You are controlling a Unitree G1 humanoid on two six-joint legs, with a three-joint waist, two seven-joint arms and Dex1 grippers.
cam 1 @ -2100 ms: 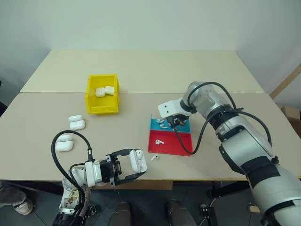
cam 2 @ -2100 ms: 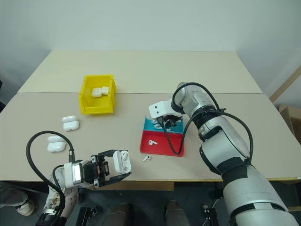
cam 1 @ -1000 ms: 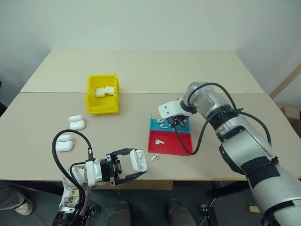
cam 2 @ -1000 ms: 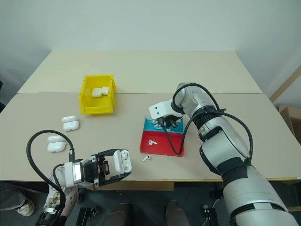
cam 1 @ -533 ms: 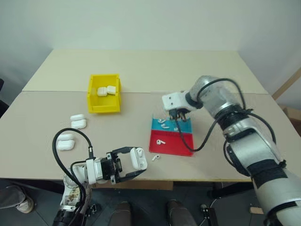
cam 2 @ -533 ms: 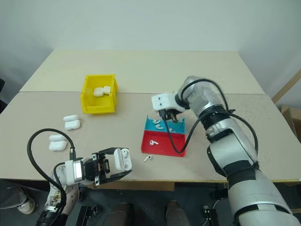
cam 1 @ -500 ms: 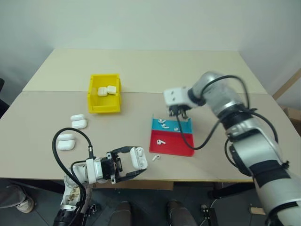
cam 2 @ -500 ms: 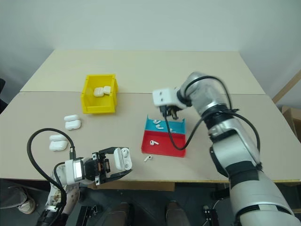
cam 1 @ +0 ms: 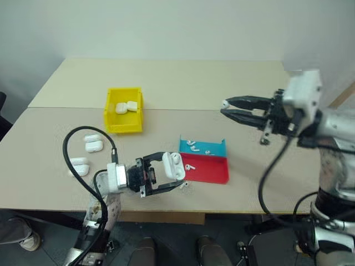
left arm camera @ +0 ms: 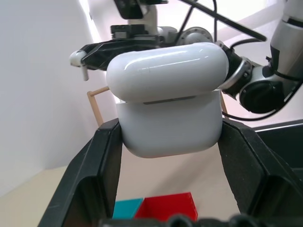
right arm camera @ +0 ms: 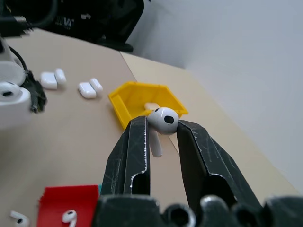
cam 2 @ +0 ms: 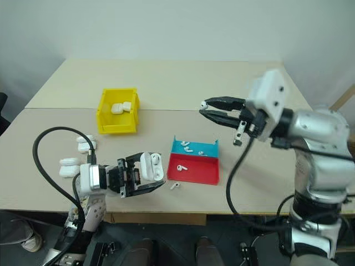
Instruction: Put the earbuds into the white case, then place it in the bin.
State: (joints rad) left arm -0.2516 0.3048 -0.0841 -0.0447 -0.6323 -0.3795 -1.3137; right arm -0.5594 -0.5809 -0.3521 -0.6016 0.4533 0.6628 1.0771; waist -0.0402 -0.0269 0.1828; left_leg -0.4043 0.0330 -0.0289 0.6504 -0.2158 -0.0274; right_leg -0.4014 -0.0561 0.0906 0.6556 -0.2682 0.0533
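While the head view shows our right gripper [cam 2: 204, 107] raised above the table, pinching one tiny glossy white earbud [cam 2: 204, 103], our left gripper [cam 2: 145, 174] clamps the small glossy white hinged case [cam 2: 151, 165], lid open. In the right wrist view, the small yellow plastic bin [right arm camera: 142, 100] waits beyond. We judge insertion next: align stem with socket.

Right gripper [cam 2: 204, 107] pinches an earbud [cam 2: 204, 103] at 1 o'clock of tray [cam 2: 191, 173]; left gripper [cam 2: 151, 174] clamps open case [cam 2: 151, 166] at 9 o'clock

Glossy white plastic case [left arm camera: 168, 99], matt black fingers [right arm camera: 130, 156], smooth yellow plastic bin [cam 1: 124, 110].
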